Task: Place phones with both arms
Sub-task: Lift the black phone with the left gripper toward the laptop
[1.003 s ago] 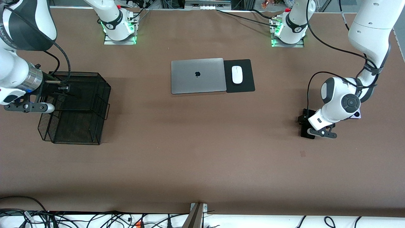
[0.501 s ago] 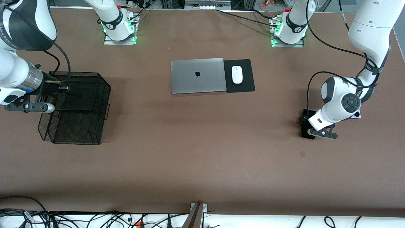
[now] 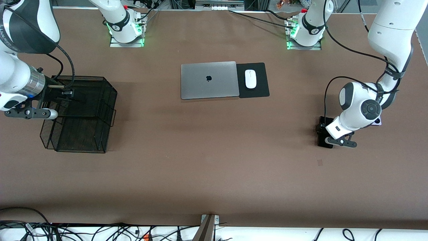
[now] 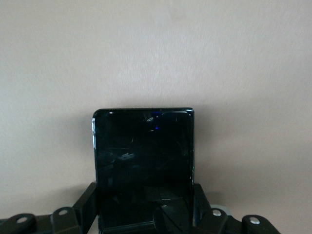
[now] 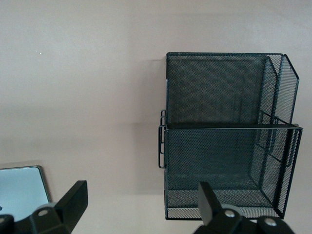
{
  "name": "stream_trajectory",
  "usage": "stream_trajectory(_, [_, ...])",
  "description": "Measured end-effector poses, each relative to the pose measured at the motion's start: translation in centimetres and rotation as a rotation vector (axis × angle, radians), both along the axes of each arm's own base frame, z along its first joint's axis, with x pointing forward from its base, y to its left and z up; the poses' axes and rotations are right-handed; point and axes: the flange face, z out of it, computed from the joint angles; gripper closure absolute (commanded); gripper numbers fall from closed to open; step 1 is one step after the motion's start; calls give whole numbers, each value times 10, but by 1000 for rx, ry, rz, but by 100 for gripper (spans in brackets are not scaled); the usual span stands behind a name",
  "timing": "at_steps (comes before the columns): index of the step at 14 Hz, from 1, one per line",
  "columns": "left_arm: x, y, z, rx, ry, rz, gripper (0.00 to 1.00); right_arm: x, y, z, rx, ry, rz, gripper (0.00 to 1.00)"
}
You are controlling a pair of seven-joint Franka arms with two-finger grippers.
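Observation:
My left gripper is shut on a small squarish black folded phone, one finger pressed to each side edge. In the front view this phone sits at the left arm's end of the table, and the left gripper is mostly hidden under the white wrist. A corner of a lilac phone peeks out beside that wrist. My right gripper is open and holds nothing. It hangs over the black mesh basket at the right arm's end.
A closed silver laptop lies mid-table near the bases, with a white mouse on a black pad beside it. The mesh basket has upright dividers. Cables run along the table edge nearest the front camera.
The left gripper's fingers have closed onto the black folded phone. The left wrist has shifted very slightly. The right arm has not moved.

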Motion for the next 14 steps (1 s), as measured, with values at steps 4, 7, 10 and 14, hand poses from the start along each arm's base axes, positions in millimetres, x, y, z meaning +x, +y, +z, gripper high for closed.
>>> stream_trajectory(4, [32, -14, 37, 7, 25, 5, 85, 0, 0, 0, 0, 0, 0, 0])
stream_trajectory(7, [48, -57, 58, 9, 1, 58, 85, 0, 0, 0, 0, 0, 0, 0])
stream_trajectory(10, [49, -135, 64, 5, -22, 139, 85, 0, 0, 0, 0, 0, 0, 0])
stream_trajectory(14, [42, -229, 56, -6, -34, 261, 85, 0, 0, 0, 0, 1, 0, 0])
